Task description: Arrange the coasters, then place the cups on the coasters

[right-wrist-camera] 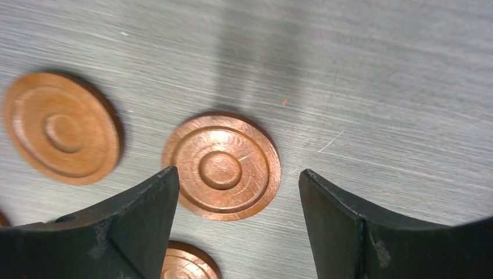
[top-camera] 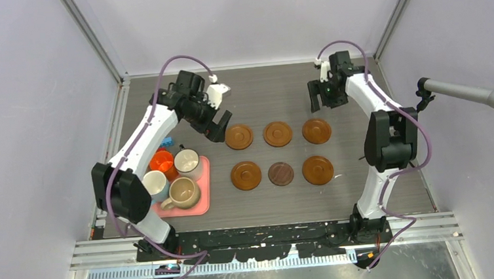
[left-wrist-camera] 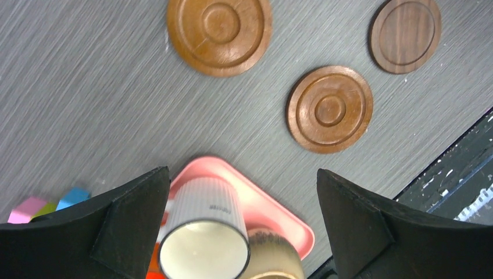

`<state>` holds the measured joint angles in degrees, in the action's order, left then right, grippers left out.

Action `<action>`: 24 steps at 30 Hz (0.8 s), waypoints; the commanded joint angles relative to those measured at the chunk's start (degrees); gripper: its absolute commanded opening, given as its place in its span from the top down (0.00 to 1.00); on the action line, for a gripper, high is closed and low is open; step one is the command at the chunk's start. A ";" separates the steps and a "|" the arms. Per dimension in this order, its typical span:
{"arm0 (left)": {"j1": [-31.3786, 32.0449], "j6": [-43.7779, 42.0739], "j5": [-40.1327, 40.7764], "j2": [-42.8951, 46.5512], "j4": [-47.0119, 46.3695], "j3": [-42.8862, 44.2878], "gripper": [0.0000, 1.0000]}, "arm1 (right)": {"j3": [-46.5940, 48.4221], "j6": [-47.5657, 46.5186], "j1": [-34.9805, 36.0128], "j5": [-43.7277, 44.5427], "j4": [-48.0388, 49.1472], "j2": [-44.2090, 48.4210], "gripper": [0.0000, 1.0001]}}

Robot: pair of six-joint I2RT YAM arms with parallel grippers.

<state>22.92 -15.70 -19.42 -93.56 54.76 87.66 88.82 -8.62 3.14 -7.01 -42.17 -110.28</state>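
**Six coasters laid out, four cups sitting on the tray**

Six coasters are lying apart from one another in two rows of three at the middle of the top view. Five are orange-brown, and the darker coaster is sitting in the middle of the lower row. Every coaster is lying bare.

Four cups are standing crowded on the pink tray at lower left: the orange cup, the white cup, the light blue cup and the tan cup. Small coloured blocks are lying just above the tray.

The left gripper is hanging just left of the upper-left coaster, jaws spread wide and holding nothing. Its wrist view is showing the white cup's ribbed side, which carries a small dark label too small to read.

The right gripper is hovering above the upper-right coaster, jaws wide apart and gripping nothing. In its wrist view that coaster is lying flat on the table.
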 commanded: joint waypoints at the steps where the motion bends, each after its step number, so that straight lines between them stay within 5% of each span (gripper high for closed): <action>1: -3.84 -1.29 1.90 5.58 5.12 0.70 0.00 | 3.98 2.13 -0.22 -6.34 -1.42 6.42 0.20; 8: -12.28 8.71 10.11 8.16 5.12 -3.66 0.02 | 0.22 4.68 -0.14 -11.70 -1.95 11.37 0.20; 16: -12.55 14.49 16.22 10.73 -1.90 -10.91 0.07 | -4.33 4.67 0.65 -16.03 -1.47 14.30 0.21; 24: -12.55 15.44 14.41 3.85 -2.76 -10.21 0.06 | -2.57 4.28 2.37 -18.46 -3.04 14.00 0.21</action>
<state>10.22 -1.65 -4.21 -86.94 54.96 76.36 84.51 -4.36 4.29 -22.92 -44.71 -98.72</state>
